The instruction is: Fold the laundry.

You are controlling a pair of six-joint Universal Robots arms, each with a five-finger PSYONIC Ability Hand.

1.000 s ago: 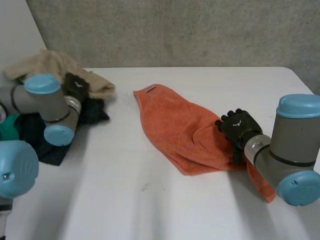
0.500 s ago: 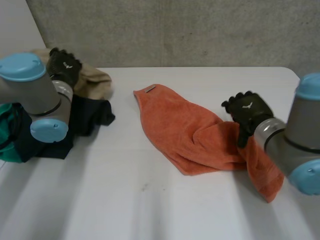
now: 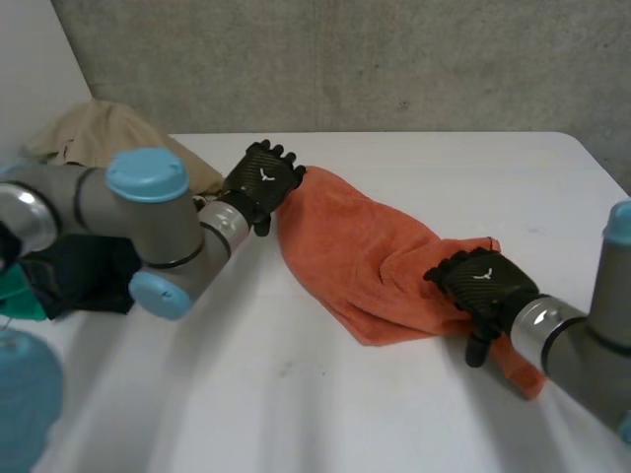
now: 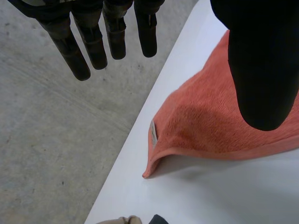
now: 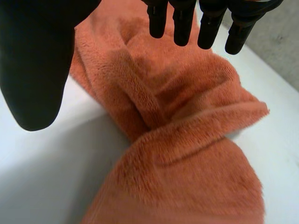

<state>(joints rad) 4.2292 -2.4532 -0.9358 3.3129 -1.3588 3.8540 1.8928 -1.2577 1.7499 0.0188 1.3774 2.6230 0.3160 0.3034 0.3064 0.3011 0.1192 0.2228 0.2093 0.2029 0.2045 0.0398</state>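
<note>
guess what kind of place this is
Likely a robotics lab or test bench, not a home: a white table against a raw concrete wall, with an orange towel and a heap of clothes, worked by the robot's left hand and right hand.

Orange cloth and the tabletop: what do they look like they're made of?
Orange towel: likely terry cotton or microfibre; matte fuzzy pile, soft rumpled folds, hemmed edge with a small sewn label. White table: smooth, hard-looking, low sheen, probably laminate or coated board.

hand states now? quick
Left hand: open, above the towel's tagged corner, holding nothing.
Right hand: open, above the bunched towel, holding nothing.
</note>
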